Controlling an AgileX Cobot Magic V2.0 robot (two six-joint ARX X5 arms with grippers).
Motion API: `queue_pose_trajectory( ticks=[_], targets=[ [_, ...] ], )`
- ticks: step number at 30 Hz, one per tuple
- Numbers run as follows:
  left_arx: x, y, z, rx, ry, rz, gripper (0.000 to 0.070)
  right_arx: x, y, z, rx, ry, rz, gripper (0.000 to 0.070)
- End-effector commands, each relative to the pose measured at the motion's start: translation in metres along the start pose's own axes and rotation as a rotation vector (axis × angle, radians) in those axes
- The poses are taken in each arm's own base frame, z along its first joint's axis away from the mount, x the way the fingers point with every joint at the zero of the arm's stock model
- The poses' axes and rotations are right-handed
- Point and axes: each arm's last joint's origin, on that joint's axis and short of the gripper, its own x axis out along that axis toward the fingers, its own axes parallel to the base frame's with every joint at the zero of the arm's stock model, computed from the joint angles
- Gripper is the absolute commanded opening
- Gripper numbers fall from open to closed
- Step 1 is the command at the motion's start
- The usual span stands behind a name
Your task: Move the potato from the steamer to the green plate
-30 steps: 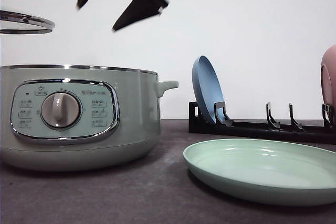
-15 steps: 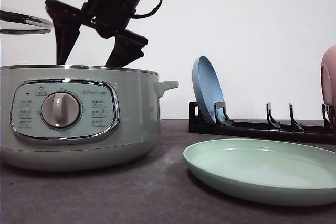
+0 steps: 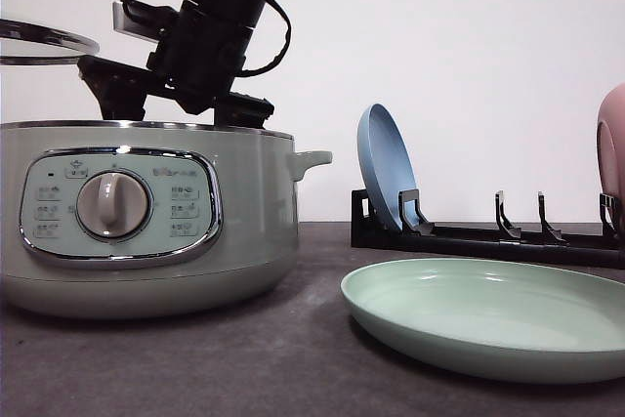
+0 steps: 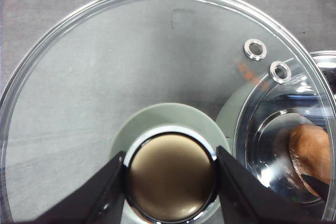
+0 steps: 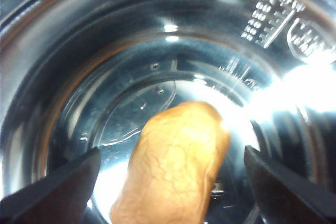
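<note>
Right claw (image 5: 168,182) is wide open inside the steamer (image 3: 146,212), one finger on each side of the potato (image 5: 173,166) and apart from it, so the grasp is not yet made. This potato lies on the shiny steel bottom of the pot; it is an orange-brown lump, long and rounded, with fine cracked lines on its skin, and it looks firm and smooth, so I think it may slip if the fingers press only its ends. Left claw (image 4: 170,182) is closed on the round metal knob of the glass lid (image 4: 131,66) and holds the lid up beside the pot. On the bench (image 3: 244,368), near the steamer, the green plate (image 3: 488,314) has nothing on it. I judge the task about at its middle: lid off, but grasp, lift and placing remain.
</note>
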Motion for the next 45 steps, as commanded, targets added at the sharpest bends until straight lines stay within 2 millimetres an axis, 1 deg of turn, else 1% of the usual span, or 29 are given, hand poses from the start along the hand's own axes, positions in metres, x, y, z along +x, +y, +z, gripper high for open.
queue_pose_trajectory(
  ticks=[1,15,20,25,27,29,32,35,42,45],
  targets=[
    [-0.015,0.000,0.008,0.006,-0.088,0.006,0.0000,0.016,0.005,-0.002,0.006,0.017,0.004,0.0550],
    [-0.015,0.000,0.008,0.006,-0.090,0.006,0.0000,0.021,0.003,-0.005,0.033,0.041,-0.002,0.0540],
    [-0.015,0.000,0.008,0.006,-0.091,0.006,0.0000,0.024,0.003,-0.009,0.039,0.073,-0.007,0.0399],
    [-0.015,0.000,0.008,0.006,-0.093,0.006,0.0000,0.023,0.003,-0.006,0.038,0.053,-0.003,0.0268],
    [-0.015,0.000,0.008,0.006,-0.094,0.006,0.0000,0.021,0.003,-0.005,0.038,0.050,-0.003,0.0248],
    [-0.015,0.000,0.008,0.006,-0.094,0.006,0.0000,0.016,0.001,-0.004,0.039,0.041,-0.003,0.0248],
    [-0.016,0.000,0.009,0.006,-0.096,0.006,0.0000,0.003,0.001,0.001,0.029,0.012,0.000,0.0248],
    [-0.016,0.000,0.009,0.006,-0.098,0.006,0.0000,-0.019,0.001,0.009,0.011,-0.035,0.003,0.0247],
    [-0.015,0.000,0.009,0.008,-0.097,0.003,0.0000,-0.087,0.000,0.021,-0.032,-0.144,0.004,0.0248],
    [-0.015,-0.001,0.009,0.009,-0.097,-0.016,0.0000,-0.121,-0.003,0.022,-0.043,-0.177,-0.004,0.0247]
  ],
)
